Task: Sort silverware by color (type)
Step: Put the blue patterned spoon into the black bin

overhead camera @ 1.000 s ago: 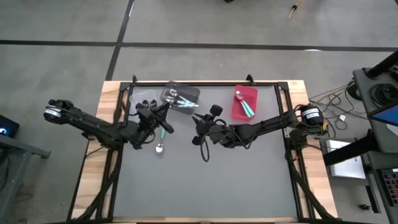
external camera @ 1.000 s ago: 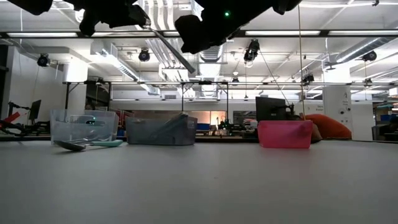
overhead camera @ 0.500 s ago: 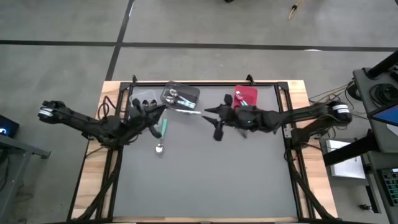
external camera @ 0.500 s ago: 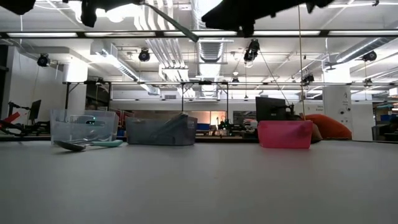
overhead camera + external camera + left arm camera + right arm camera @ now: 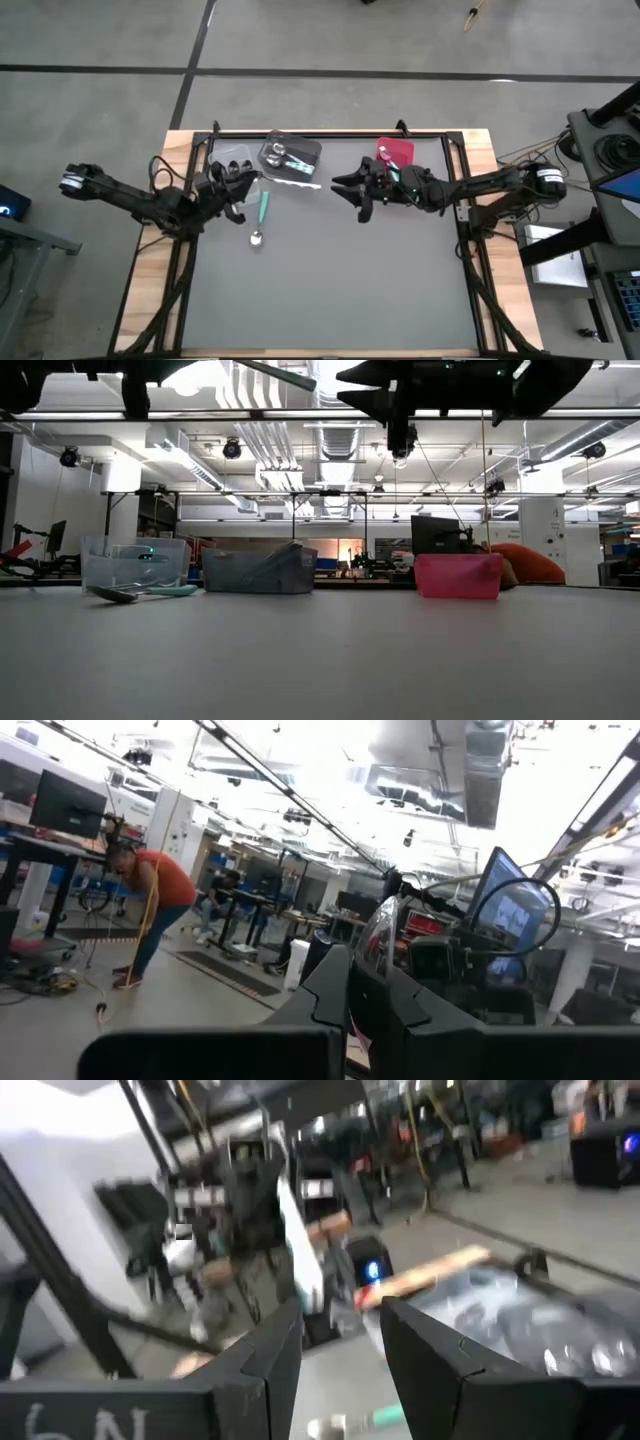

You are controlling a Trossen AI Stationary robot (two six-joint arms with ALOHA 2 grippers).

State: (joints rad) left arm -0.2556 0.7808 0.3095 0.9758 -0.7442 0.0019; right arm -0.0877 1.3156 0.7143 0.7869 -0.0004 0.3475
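left claw: left claw [image 5: 236, 187] sits upper left of the high view, just beside the clear plastic bin [image 5: 231, 157]. its wrist view shows the two dark fingers close together with a white-handled spoon held between them, as far as i can tell.
right claw: right claw [image 5: 352, 191] is upper centre of the high view, between the dark grey bin [image 5: 291, 156] and the red bin [image 5: 395, 163], raised off the grey desk [image 5: 330, 290]. fingers [image 5: 270, 1355] spread with a clear gap, holding nothing.
loose spoon: one spoon with a silver bowl and teal-green handle [image 5: 262, 214] lies flat on the desk, upper left of centre in the high view, near the left claw and not touching it. bowl points to the lower edge of the frame, handle toward the bins.
sorted so far: silver spoons [image 5: 280, 155] in the dark grey bin, teal-handled spoons [image 5: 394, 170] in the red bin; contents of the clear bin too dark to call.
progress: judging by the desk, only this one spoon and the one in the left claw are left.
handling: thin, light, stiff; metal bowl likely slippery, and it lies flush with the desk so little edge to get under.
grip: take it across the teal handle near mid-length, fingers straddling it; avoid the curved bowl.
risk: spoon could skate or pivot when pinched.
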